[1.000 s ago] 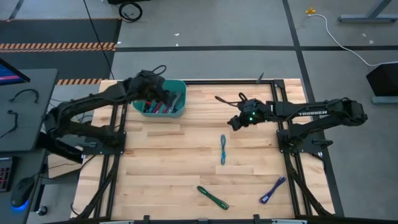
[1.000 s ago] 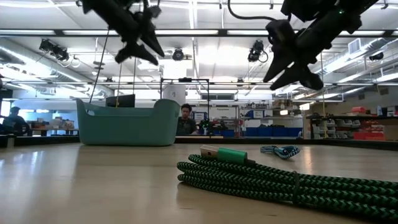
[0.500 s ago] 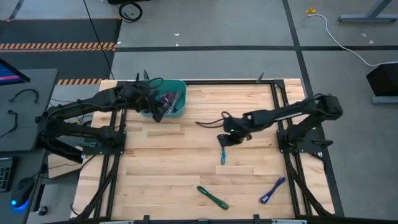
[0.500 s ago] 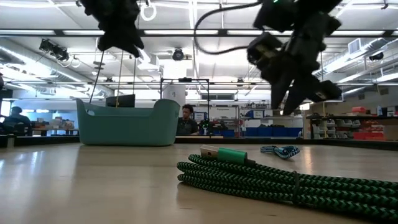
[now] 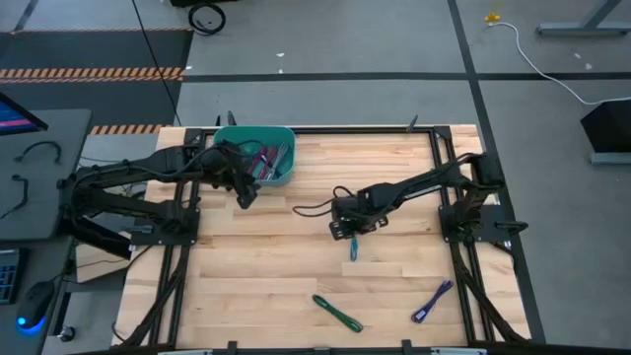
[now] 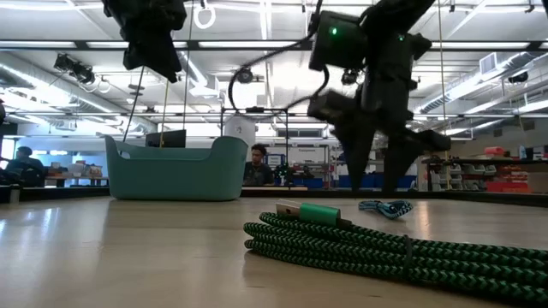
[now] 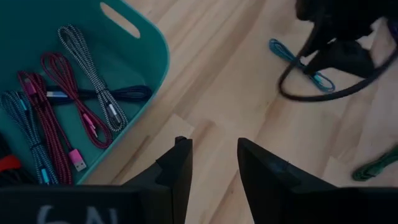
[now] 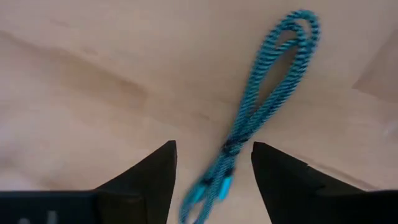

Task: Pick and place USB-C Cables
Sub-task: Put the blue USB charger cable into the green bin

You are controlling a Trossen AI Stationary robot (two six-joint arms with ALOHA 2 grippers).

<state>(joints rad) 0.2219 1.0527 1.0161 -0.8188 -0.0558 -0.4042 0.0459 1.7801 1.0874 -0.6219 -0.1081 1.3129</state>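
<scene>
A teal-blue folded cable [image 5: 353, 244] lies flat on the wood at mid-table. My right gripper [image 5: 342, 227] is open just above its far end. In the right wrist view the open gripper [image 8: 214, 163] has a finger on each side of the cable's connector end [image 8: 210, 184], and its looped end [image 8: 292, 37] points away. My left gripper [image 5: 245, 194] is open and empty, just off the near rim of the teal bin [image 5: 223, 146]. Several cables [image 7: 68, 106] in magenta, grey, dark blue and teal lie on the bin's floor. A green cable [image 5: 337, 313] and a purple one [image 5: 432, 301] lie near the near edge.
In the low view the green cable [image 6: 385, 248] fills the foreground and the teal-blue one [image 6: 385, 207] lies behind it, under my right gripper [image 6: 373, 175]. Black frame rails [image 5: 449, 197] run along both table sides. A person [image 6: 255, 164] sits in the room behind the bin [image 6: 175, 169].
My right gripper has swung from the table's far right toward the middle and down, ending over the teal-blue cable. My left gripper has moved from over the bin toward the near edge, past the bin's near rim. No cable has moved.
</scene>
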